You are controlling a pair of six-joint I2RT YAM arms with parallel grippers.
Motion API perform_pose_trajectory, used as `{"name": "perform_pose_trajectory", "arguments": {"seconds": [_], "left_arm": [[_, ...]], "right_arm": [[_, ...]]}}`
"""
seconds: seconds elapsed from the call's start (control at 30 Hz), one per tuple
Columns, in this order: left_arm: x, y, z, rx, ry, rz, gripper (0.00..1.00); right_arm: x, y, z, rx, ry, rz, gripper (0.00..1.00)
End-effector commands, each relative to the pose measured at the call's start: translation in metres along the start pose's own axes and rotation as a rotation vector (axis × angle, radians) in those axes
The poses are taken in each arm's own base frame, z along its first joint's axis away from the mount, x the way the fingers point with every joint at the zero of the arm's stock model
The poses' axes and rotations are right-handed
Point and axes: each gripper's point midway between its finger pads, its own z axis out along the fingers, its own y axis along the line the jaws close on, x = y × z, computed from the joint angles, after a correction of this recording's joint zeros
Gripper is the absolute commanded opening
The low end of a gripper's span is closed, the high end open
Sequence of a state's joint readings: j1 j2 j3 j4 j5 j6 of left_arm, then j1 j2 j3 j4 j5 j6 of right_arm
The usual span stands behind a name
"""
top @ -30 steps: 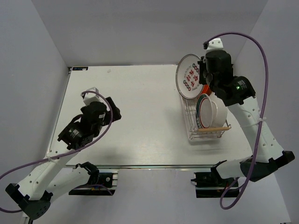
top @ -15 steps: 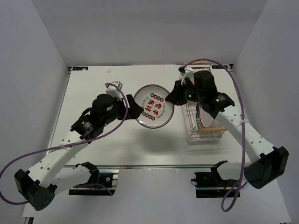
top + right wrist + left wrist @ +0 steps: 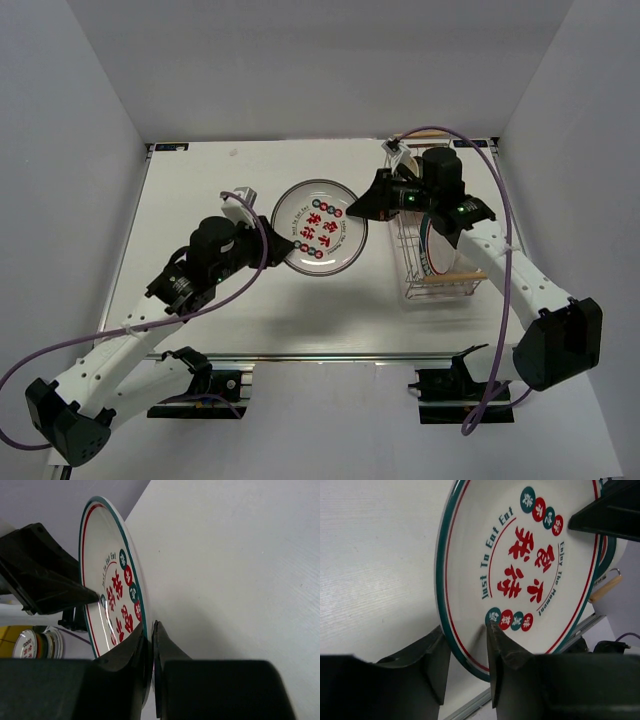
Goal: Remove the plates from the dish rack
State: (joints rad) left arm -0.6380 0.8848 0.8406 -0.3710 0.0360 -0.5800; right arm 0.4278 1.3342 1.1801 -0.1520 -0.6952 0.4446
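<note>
The left pincer [image 3: 274,241] is closing onto the rim of the white round plate with red-and-teal lettering [image 3: 318,227]; the right pincer [image 3: 358,208] clamps the opposite rim, above the bench [image 3: 200,180], beside the silver wire dish rack [image 3: 442,287]

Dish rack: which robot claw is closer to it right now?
Right. The right gripper pinches the plate by its rim just beside the dish rack; the left gripper is closing on the plate's opposite rim, farther away.
</note>
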Motion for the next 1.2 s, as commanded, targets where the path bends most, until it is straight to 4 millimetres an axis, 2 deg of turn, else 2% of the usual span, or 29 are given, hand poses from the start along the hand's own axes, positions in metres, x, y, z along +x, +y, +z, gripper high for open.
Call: {"name": "perform_pose_trajectory", "arguments": {"seconds": [0.0, 0.03, 0.1, 0.17, 0.23, 0.27, 0.33, 0.37, 0.43, 0.47, 0.5, 0.53, 0.6, 0.7, 0.87, 1.0, 1.17], "left_arm": [[-0.009, -0.013, -0.001, 0.066, -0.037, 0.003, 0.42], [-0.012, -0.016, 0.000, 0.079, -0.046, 0.004, 0.34], [-0.008, -0.020, 0.004, 0.110, -0.032, 0.007, 0.32], [-0.006, -0.023, 0.009, 0.132, -0.023, 0.003, 0.22], [-0.007, -0.023, 0.011, 0.124, -0.021, -0.018, 0.11], [-0.007, -0.021, 0.013, 0.112, -0.024, -0.027, 0.00], [-0.008, -0.017, 0.016, 0.093, -0.041, -0.055, 0.00], [-0.009, -0.016, 0.018, 0.089, -0.049, -0.066, 0.00], [-0.009, -0.015, 0.021, 0.074, -0.049, -0.111, 0.00], [-0.010, -0.014, 0.023, 0.062, -0.051, -0.142, 0.00], [-0.006, -0.008, 0.028, 0.025, -0.038, -0.156, 0.00], [-0.010, -0.006, 0.029, 0.009, -0.049, -0.167, 0.00], [-0.010, 0.008, 0.039, -0.060, -0.058, -0.197, 0.00], [-0.009, 0.011, 0.049, -0.072, -0.043, -0.231, 0.00], [-0.008, 0.035, 0.073, -0.121, -0.036, -0.276, 0.00], [0.003, 0.055, 0.096, -0.149, 0.016, -0.303, 0.00], [0.007, 0.082, 0.116, -0.174, 0.052, -0.332, 0.00]], "right_arm": [[-0.011, 0.019, -0.002, -0.105, -0.024, -0.026, 0.00], [-0.009, 0.018, -0.002, -0.105, -0.018, -0.020, 0.00], [-0.006, 0.018, -0.001, -0.112, -0.014, -0.017, 0.00], [-0.005, 0.016, -0.001, -0.108, -0.013, -0.011, 0.00], [-0.004, 0.012, 0.000, -0.090, -0.010, -0.003, 0.00], [-0.004, 0.010, 0.000, -0.076, -0.011, -0.004, 0.02], [-0.006, -0.003, 0.000, -0.009, -0.019, 0.011, 0.12], [-0.008, -0.007, -0.001, 0.023, -0.027, -0.001, 0.36], [-0.016, -0.021, -0.005, 0.130, -0.044, 0.000, 0.64], [-0.020, -0.028, -0.009, 0.172, -0.053, -0.016, 0.89], [-0.021, -0.042, -0.015, 0.275, -0.064, -0.005, 0.89], [-0.031, -0.044, -0.021, 0.319, -0.088, -0.020, 0.89], [-0.042, -0.061, -0.037, 0.463, -0.138, -0.035, 0.89], [-0.052, -0.068, -0.062, 0.593, -0.200, -0.048, 0.89], [-0.058, -0.072, -0.095, 0.731, -0.273, -0.088, 0.89], [-0.055, -0.074, -0.112, 0.803, -0.265, -0.107, 0.89], [-0.041, -0.085, -0.130, 0.910, -0.205, -0.116, 0.89]]}}
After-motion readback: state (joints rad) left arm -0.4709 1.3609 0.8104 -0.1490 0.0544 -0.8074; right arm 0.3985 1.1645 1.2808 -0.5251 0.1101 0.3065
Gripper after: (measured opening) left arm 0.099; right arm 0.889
